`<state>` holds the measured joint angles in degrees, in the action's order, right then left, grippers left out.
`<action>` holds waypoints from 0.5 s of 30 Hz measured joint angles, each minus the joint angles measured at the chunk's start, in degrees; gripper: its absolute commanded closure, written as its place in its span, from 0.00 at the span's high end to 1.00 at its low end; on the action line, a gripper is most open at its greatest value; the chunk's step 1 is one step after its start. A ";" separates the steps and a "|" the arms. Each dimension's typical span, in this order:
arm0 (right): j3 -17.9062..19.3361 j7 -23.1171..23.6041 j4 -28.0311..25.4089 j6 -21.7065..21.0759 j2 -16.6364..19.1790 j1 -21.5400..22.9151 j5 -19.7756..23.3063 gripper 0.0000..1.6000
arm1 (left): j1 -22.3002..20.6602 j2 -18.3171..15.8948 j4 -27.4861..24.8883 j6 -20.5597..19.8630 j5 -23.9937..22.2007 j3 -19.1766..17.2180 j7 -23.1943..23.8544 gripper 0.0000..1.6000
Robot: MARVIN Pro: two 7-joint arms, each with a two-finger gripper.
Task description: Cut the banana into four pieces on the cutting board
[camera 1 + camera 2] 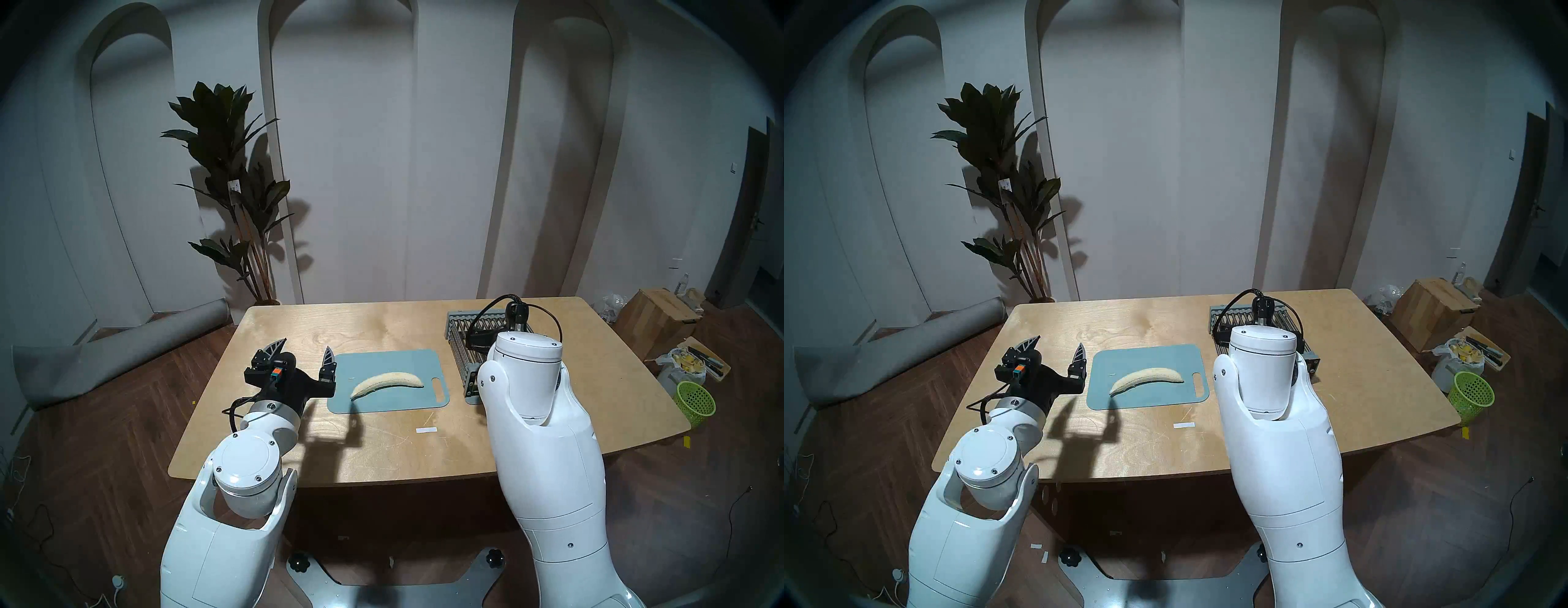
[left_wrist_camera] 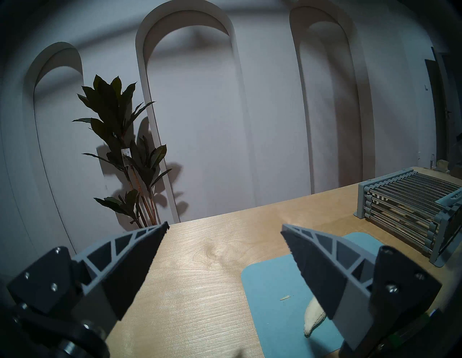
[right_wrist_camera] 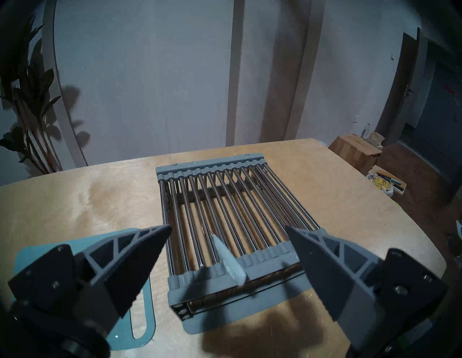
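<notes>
Left fingers (image 1: 304,354) spread, banana (image 1: 387,383) whole

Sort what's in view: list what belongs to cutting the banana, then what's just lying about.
For the job: banana, whole; cutting board; pale knife on the grey rack; open right claw over it; open left claw.

Lying about: white strip, plant, green basket.

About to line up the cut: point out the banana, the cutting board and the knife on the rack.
banana (image 1: 388,383): head left view, mid-body.
cutting board (image 1: 382,361): head left view, bare far surface.
knife (image 3: 228,260): right wrist view, pale body.
</notes>
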<state>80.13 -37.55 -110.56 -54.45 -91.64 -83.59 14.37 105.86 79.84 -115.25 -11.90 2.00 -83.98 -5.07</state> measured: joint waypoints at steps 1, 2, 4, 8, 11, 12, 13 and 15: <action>0.17 0.09 0.42 -0.17 0.21 0.18 0.04 1.00 | 0.00 0.00 0.00 0.00 0.00 0.00 0.00 1.00; 0.31 0.23 0.81 -0.31 0.49 0.37 0.08 1.00 | 0.00 0.00 0.00 0.00 0.00 0.00 0.00 1.00; 0.63 0.67 1.71 -0.62 1.19 0.84 0.16 1.00 | 0.00 0.00 0.00 0.00 0.00 0.00 0.00 1.00; 1.11 1.63 2.18 -0.68 2.28 1.63 0.49 1.00 | 0.01 0.00 0.00 0.00 0.00 0.00 0.00 1.00; 0.82 1.99 1.96 -0.68 2.66 1.78 0.55 1.00 | 0.01 0.00 0.00 0.00 0.00 0.00 0.00 1.00; 0.70 2.05 1.91 -0.68 2.72 1.79 0.55 1.00 | 0.01 0.00 0.00 0.00 0.00 0.00 0.00 1.00; 0.41 2.11 1.85 -0.68 2.79 1.78 0.55 1.00 | 0.01 0.00 0.00 0.00 0.00 0.00 0.00 1.00; -0.04 2.17 1.82 -0.64 2.77 1.70 0.51 1.00 | 0.01 0.00 0.00 0.00 0.00 0.00 0.00 1.00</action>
<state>80.10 -35.38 -108.75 -55.09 -88.87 -81.88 14.89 105.87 79.84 -115.25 -11.90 2.00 -83.98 -5.07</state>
